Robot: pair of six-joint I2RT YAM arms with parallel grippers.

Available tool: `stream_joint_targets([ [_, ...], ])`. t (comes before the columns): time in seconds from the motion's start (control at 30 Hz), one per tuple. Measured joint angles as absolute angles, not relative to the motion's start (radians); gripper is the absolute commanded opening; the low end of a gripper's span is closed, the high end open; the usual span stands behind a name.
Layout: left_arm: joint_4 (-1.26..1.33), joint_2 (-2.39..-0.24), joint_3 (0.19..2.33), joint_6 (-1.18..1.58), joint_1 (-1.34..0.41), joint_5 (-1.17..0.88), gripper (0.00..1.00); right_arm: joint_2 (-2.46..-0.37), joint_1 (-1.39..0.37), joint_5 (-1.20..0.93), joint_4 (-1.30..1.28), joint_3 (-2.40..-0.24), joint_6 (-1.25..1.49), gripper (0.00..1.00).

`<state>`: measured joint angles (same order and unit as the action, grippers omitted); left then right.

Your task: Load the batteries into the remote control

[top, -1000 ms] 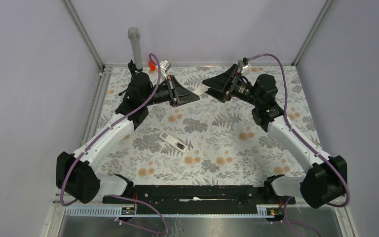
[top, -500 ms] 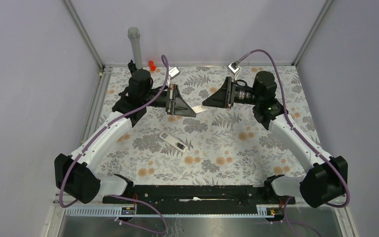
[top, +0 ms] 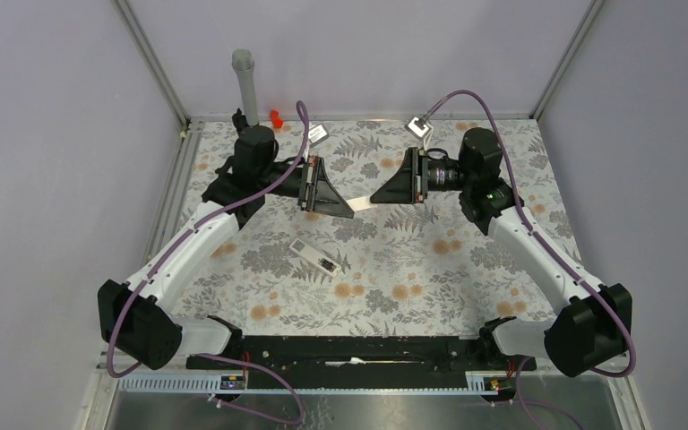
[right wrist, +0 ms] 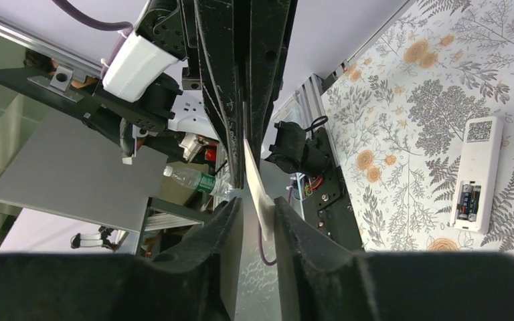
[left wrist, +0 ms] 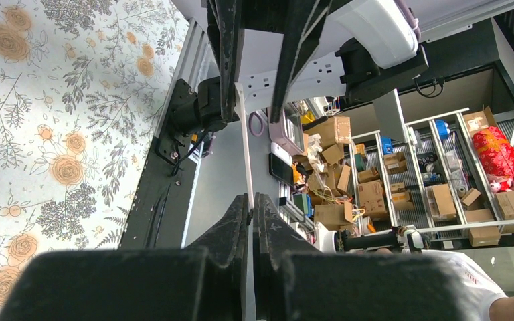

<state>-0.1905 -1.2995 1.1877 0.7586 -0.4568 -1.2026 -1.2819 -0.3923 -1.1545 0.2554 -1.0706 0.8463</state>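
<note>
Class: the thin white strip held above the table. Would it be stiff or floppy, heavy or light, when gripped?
Probably stiff: the white strip juts straight from the left gripper, pinched at one end, without sagging. Likely light: it looks very thin edge-on. Perhaps slippery, since it looks smooth.

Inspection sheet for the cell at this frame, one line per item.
Surface: floral cloth, flat.
Job's things: remote control on the cloth, compartment open, batteries seated; white strip held in the air.
Clutter: red piece, grey post at back edge.
Grippers: left gripper shut on the strip; right gripper closing on its other end.
Cables: purple cables along both arms, no snag seen.
Surroundings: lilac walls; shelves of boxes beyond.
</note>
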Motion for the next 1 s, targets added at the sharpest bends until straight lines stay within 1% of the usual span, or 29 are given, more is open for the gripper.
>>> stream_joint_targets([
  [0.07,-0.19,-1.299,1.192,0.757,-0.457,-1.204,0.0,-1.282,-0.394,-1.155,0.251,-1.071,0.841,0.23],
  [0.1,-0.19,-1.299,1.193,0.757,-0.457,-1.205,0.0,-1.282,-0.395,-1.156,0.25,-1.071,0.838,0.19],
  [0.2,-0.19,-1.299,1.196,0.757,-0.457,-1.209,0.0,-1.283,-0.4,-1.165,0.245,-1.077,0.831,0.0],
  [0.23,-0.191,-1.299,1.196,0.756,-0.457,-1.209,0.06,-1.283,-0.401,-1.169,0.244,-1.079,0.83,0.0],
  [0.33,-0.191,-1.299,1.196,0.755,-0.453,-1.206,0.55,-1.283,-0.403,-1.169,0.244,-1.087,0.83,0.0],
  [0.37,-0.193,-1.299,1.197,0.756,-0.45,-1.201,0.66,-1.283,-0.405,-1.168,0.244,-1.088,0.83,0.0],
  [0.4,-0.197,-1.299,1.198,0.746,-0.448,-1.196,0.75,-1.283,-0.408,-1.163,0.244,-1.089,0.83,0.0],
  [0.43,-0.207,-1.299,1.2,0.744,-0.443,-1.188,0.81,-1.283,-0.413,-1.153,0.243,-1.089,0.83,0.0],
  [0.47,-0.219,-1.297,1.201,0.739,-0.434,-1.179,0.85,-1.282,-0.414,-1.141,0.241,-1.089,0.83,0.0],
  [0.53,-0.261,-1.292,1.2,0.727,-0.398,-1.139,0.89,-1.277,-0.417,-1.092,0.234,-1.08,0.831,0.0],
  [0.6,-0.315,-1.277,1.185,0.707,-0.346,-1.065,0.92,-1.26,-0.418,-1.032,0.224,-1.045,0.832,0.0],
  [0.73,-0.469,-1.216,1.104,0.67,-0.234,-0.748,0.92,-1.244,-0.451,-0.881,0.137,-0.961,0.799,0.0],
  [0.83,-0.532,-1.181,0.99,0.678,-0.208,-0.507,0.89,-1.269,-0.532,-0.759,0.048,-0.928,0.756,0.0],
  [0.87,-0.544,-1.173,0.934,0.686,-0.204,-0.427,0.88,-1.296,-0.591,-0.696,0.012,-0.923,0.729,0.0],
  [1.0,-0.581,-1.176,0.781,0.732,-0.187,-0.245,0.87,-1.383,-0.755,-0.533,-0.041,-0.923,0.659,0.0],
])
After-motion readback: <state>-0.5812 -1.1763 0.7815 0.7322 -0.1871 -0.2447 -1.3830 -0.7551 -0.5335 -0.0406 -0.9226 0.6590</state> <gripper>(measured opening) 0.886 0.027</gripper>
